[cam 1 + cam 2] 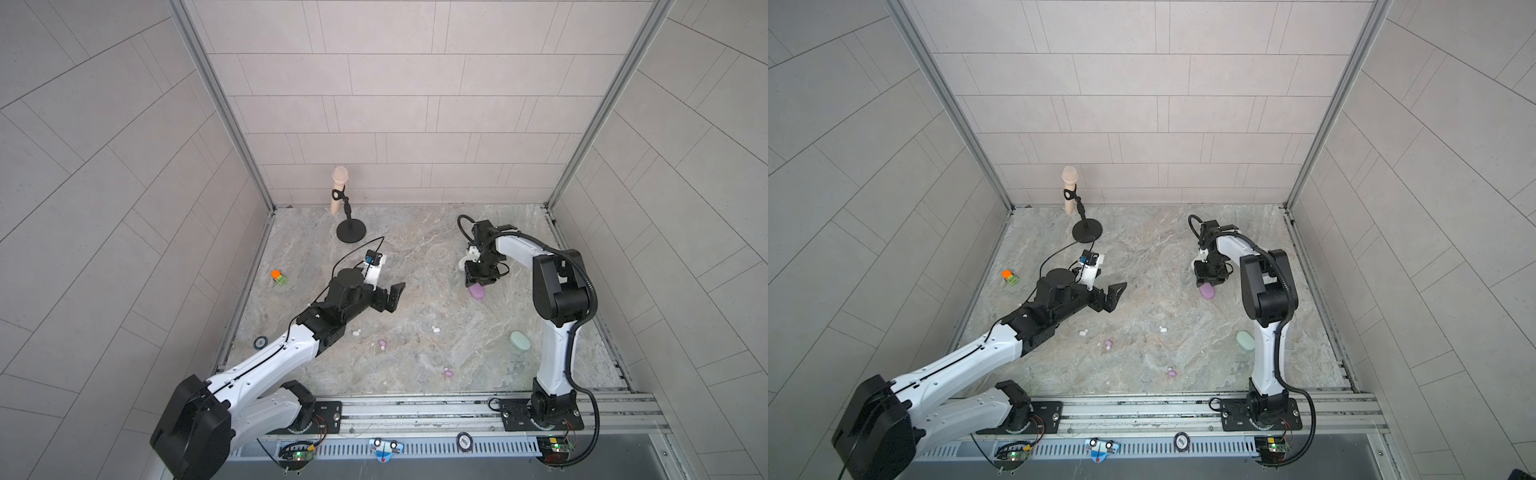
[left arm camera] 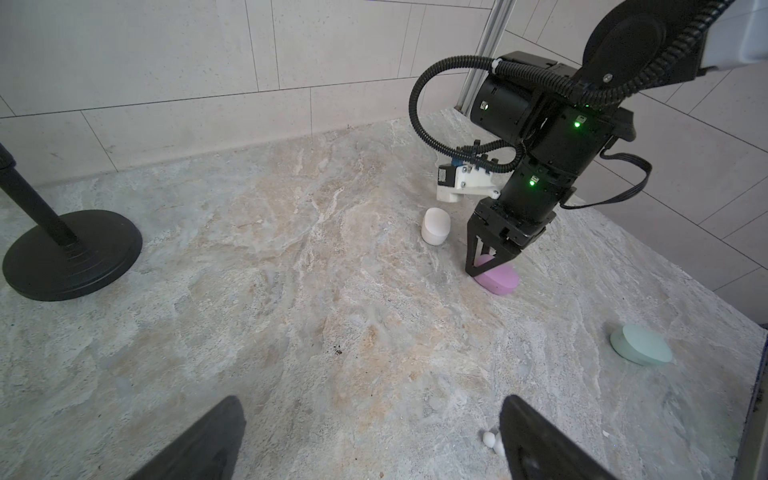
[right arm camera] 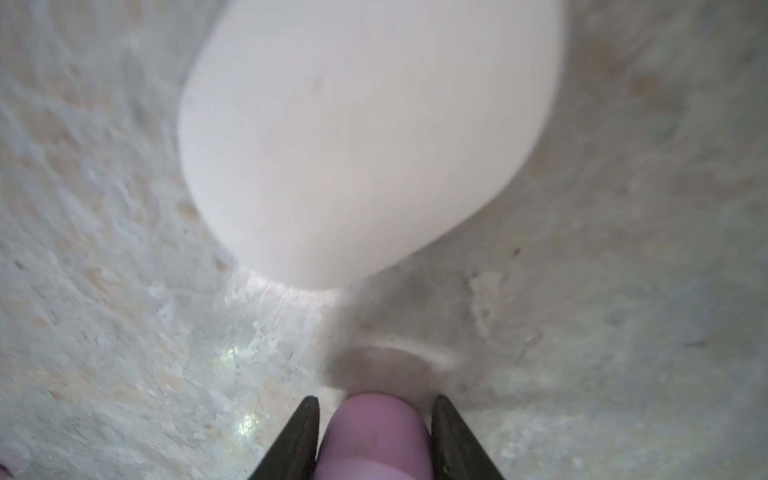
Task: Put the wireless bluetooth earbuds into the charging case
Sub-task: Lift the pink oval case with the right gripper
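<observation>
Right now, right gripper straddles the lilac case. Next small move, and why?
Probably close the right gripper firmly on the lilac case: its fingers flank both sides while the case lies on the table, and a firm pinch isn't evident. The white case sits apart.

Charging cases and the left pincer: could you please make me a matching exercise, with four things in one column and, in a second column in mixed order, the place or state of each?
Things
1. lilac case
2. white case
3. mint case
4. left pincer

Places and states
A. open, nothing between its fingers
B. lying flat, apart from both pincers
C. between the fingers of the right pincer
D. standing on end, just beside the right pincer

Right pairs: 1-C, 2-D, 3-B, 4-A
</observation>
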{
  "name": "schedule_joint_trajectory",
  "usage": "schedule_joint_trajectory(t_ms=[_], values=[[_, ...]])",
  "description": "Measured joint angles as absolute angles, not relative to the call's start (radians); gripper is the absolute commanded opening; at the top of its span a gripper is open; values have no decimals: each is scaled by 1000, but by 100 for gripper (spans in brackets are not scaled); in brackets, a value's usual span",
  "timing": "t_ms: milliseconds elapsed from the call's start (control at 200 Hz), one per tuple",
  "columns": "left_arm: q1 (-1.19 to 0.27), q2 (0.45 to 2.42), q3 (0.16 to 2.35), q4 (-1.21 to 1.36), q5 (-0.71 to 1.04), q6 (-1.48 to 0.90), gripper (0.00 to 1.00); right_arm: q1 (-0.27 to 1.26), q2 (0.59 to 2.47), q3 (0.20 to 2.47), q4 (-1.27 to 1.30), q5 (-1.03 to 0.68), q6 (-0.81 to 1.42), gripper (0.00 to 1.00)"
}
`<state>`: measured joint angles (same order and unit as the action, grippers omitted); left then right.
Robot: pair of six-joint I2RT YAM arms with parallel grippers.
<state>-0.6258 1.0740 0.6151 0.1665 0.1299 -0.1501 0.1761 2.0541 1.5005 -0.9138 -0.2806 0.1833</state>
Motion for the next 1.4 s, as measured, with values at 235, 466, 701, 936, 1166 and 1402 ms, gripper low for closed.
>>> schedule_joint_trajectory(t_ms=[235,466,701,936,1166,1402], values=[[-626,1071,615,167,132,-153,100,282,2001,1425,-939,-203,166,61],[-626,1068,615,167,133,-154,100,323,1880,1279,-916,-105,196,75],[-626,1066,615,167,136,-159,100,329,1804,1186,-884,-29,222,77],[-626,1064,615,166,136,-160,100,333,1803,1164,-874,59,244,79],[-626,1053,615,167,136,-160,100,326,1766,1164,-871,97,256,80],[-626,1053,615,167,138,-161,100,321,1692,1172,-876,23,329,85]])
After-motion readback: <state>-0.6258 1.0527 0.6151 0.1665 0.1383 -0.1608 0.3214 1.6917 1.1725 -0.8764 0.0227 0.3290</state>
